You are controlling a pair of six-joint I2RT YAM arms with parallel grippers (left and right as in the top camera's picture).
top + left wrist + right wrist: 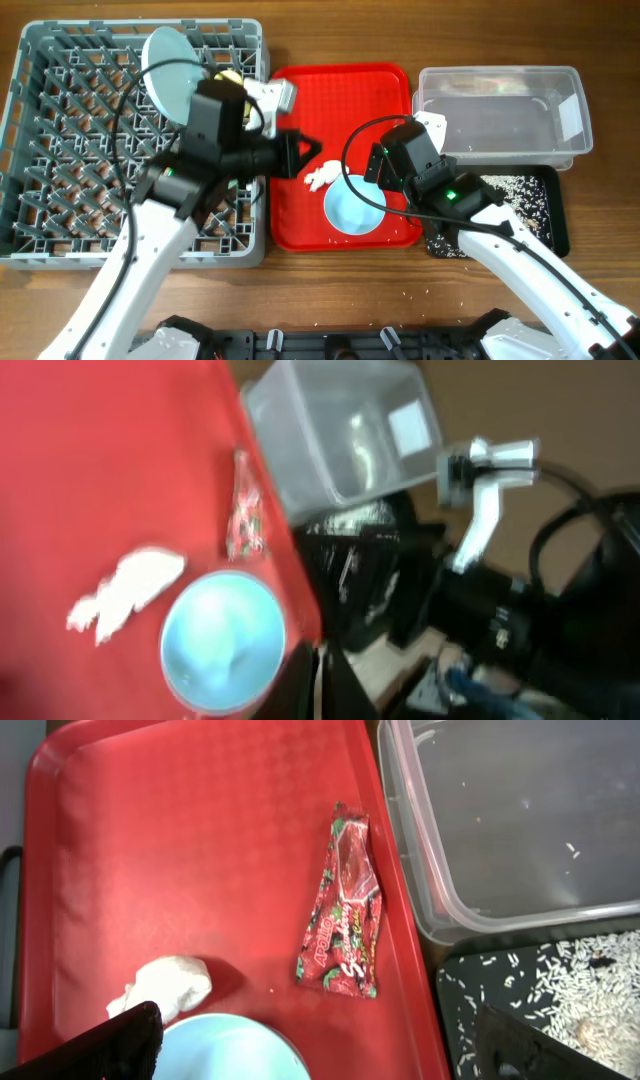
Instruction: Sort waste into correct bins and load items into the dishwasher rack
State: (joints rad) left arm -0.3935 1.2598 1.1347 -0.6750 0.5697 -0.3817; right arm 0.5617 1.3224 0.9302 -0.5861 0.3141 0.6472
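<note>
The red tray point(200, 820) under me is hard plastic with a fine stippled texture, half matt. On it, the snack wrapper point(345, 905) is crinkly glossy film, and the tissue point(165, 985) is soft crumpled paper, dull white. The bowl point(235, 1050) is smooth pale blue, probably plastic, though my view of it is blurred. The tub point(520, 820) is clear glossy plastic. The black tray point(520, 982) is thin shiny plastic, strewn with matt rice point(590, 970). The rack point(60, 150) is dull grey moulded plastic. The plate point(170, 70) is smooth with a soft sheen. The table point(330, 40) is satin wood grain. The fingers point(110, 1045) of my right gripper point(315, 1030) are matt black.
</note>
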